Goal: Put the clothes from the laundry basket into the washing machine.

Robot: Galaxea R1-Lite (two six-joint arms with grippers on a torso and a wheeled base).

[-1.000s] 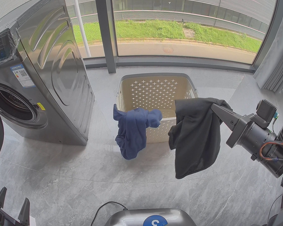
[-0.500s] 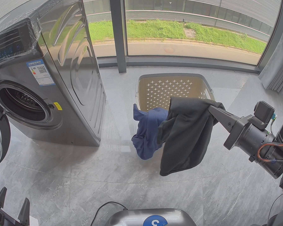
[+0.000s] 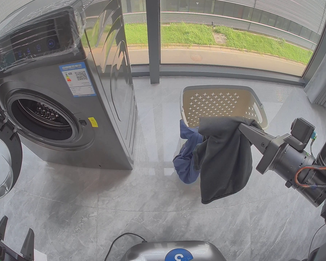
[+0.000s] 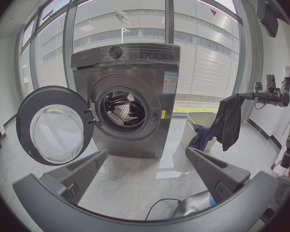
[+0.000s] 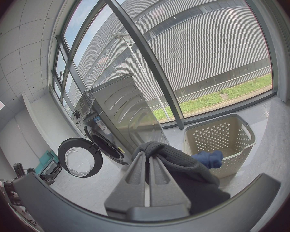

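Label (image 3: 78,79) on washing machine (image 3: 112,91) front: print too small to read. Yellow sticker (image 3: 93,122): illegible.

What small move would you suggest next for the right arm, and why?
Probably carry the right gripper toward the washing machine drum: it is shut on the dark garment, lifted beside the laundry basket, and the door stands open.

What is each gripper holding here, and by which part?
The right gripper is shut on the dark garment, pinching its bunched top edge; the rest hangs free. The left gripper is open and empty.
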